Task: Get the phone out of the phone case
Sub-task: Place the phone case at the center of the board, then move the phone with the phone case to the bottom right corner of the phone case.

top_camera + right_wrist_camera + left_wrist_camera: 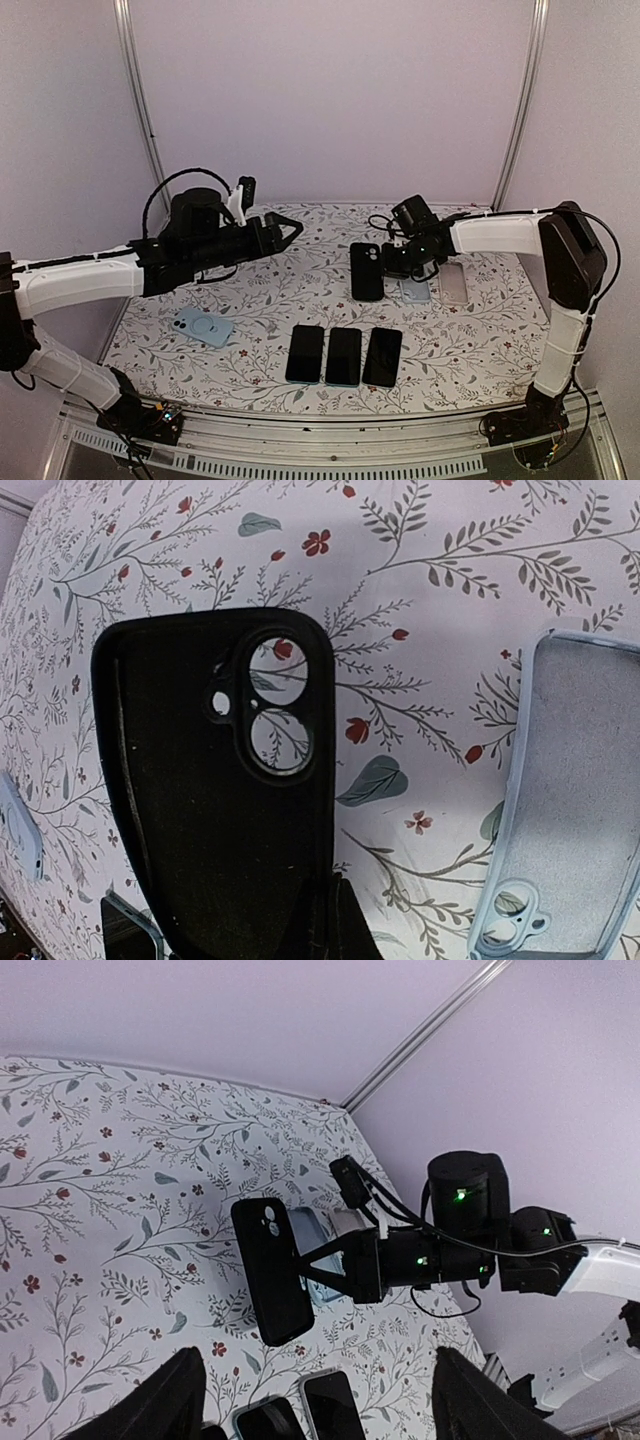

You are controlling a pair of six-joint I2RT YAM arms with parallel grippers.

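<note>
My right gripper (392, 262) is shut on one long edge of a black phone case (367, 270) and holds it tilted just above the table. The case is empty: the cloth shows through its camera holes in the right wrist view (200, 810). It also shows in the left wrist view (270, 1270). Three phones (343, 356) lie screen-up in a row near the front. My left gripper (295, 228) is open and empty, raised above the table's back left and pointing at the case, its fingers (185, 1380) wide apart.
A light blue case with a ring (203, 326) lies at the front left. A pale blue case (415, 290) and a clear case (455, 283) lie beside the right gripper. The pale blue case also shows in the right wrist view (570, 800).
</note>
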